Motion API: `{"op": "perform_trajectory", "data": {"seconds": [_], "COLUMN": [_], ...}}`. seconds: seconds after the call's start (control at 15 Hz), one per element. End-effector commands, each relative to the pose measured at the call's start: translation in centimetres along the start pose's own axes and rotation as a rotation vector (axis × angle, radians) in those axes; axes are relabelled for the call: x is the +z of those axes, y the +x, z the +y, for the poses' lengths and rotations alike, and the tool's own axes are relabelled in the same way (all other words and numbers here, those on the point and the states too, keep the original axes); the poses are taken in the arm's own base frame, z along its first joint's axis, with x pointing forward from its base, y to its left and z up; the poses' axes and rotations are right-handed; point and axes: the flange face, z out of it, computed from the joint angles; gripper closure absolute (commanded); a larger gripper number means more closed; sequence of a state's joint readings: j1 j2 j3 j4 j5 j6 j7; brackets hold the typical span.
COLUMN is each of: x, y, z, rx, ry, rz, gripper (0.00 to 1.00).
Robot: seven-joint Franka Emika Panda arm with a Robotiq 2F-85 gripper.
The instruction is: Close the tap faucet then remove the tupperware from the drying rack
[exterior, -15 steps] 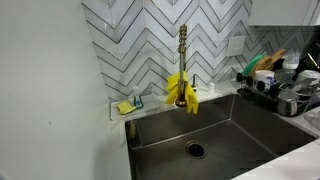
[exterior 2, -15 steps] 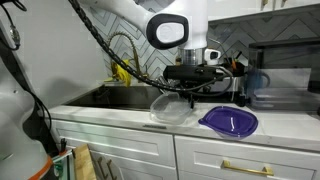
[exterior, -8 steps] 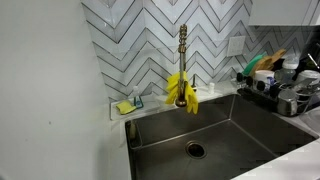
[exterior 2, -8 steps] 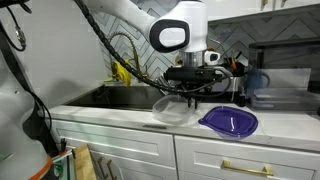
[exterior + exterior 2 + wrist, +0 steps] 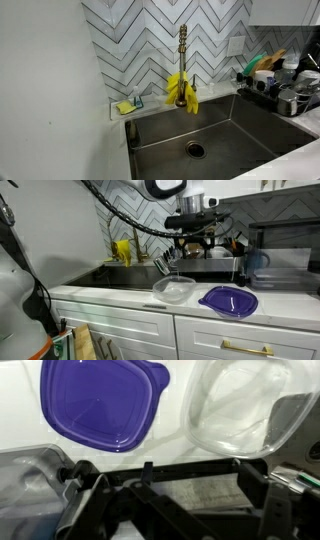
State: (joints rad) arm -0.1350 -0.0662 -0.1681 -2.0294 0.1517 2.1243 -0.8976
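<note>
The clear, round tupperware (image 5: 174, 290) sits upright on the white counter, apart from the gripper; in the wrist view the tupperware (image 5: 245, 410) lies at the upper right. My gripper (image 5: 196, 230) hangs well above it, open, with nothing between its dark fingers (image 5: 250, 478). The brass tap faucet (image 5: 183, 55) stands behind the sink with no water stream visible. The dark drying rack (image 5: 272, 98), holding dishes, stands to the right of the sink.
A purple lid (image 5: 229, 301) (image 5: 100, 405) lies on the counter beside the tupperware. Yellow rubber gloves (image 5: 182, 92) hang on the faucet. A sponge (image 5: 127, 106) sits at the sink's (image 5: 215, 130) back corner. A metal pot (image 5: 292, 100) sits in the rack.
The gripper opened, let go of the tupperware on the counter and rose straight up. The tupperware now rests on its own beside the purple lid.
</note>
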Motion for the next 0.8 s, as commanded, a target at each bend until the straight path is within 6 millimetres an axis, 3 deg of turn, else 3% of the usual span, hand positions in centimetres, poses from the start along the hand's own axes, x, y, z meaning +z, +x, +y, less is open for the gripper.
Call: {"op": "perform_trajectory", "data": {"seconds": [0.0,0.4,0.53,0.6,0.73], "x": [-6.4,-14.5,-16.2,-15.1,-16.2], "y": [0.5,1.7,2.3,2.1,2.5], "z": [-1.5,-4.7,-5.6,-4.6,-5.4], "rx": [0.018,0.249,0.33,0.259,0.301], "ry": [-0.03,-0.104,-0.139,-0.11,-0.127], "rz": [-0.009,-0.068,-0.087,-0.054,-0.06], "gripper": [0.0,0.0,0.0,0.0,0.0]}}
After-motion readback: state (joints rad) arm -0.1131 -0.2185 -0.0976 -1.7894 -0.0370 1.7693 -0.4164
